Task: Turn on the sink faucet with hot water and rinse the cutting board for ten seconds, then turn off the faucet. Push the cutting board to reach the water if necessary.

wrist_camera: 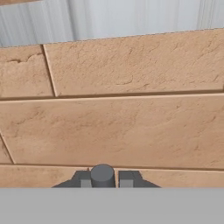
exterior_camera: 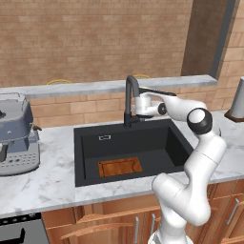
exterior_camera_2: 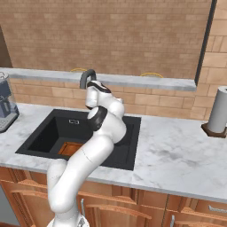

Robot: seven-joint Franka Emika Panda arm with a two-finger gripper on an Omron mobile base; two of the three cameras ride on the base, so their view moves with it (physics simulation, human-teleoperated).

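The dark sink faucet (exterior_camera: 128, 97) rises behind the black sink (exterior_camera: 86, 157), and its arch (exterior_camera_2: 86, 74) shows above my hand. My gripper (exterior_camera: 135, 106) sits against the faucet stem, level with its side lever. In the hand view the gripper (wrist_camera: 102, 179) faces the brick wall. Its two fingertips (wrist_camera: 127, 179) stand open on either side of a small dark round stub, the faucet's lever end. The reddish-brown cutting board (exterior_camera: 119, 167) lies flat on the basin floor at the front. My arm partly hides the cutting board (exterior_camera_2: 70, 149) in the right base view. No water stream is visible.
A grey coffee machine (exterior_camera: 16, 136) stands on the marble counter left of the sink. A paper towel roll (exterior_camera_2: 218, 111) stands at the right. A grey ledge (exterior_camera: 95, 86) and brick wall run close behind the faucet.
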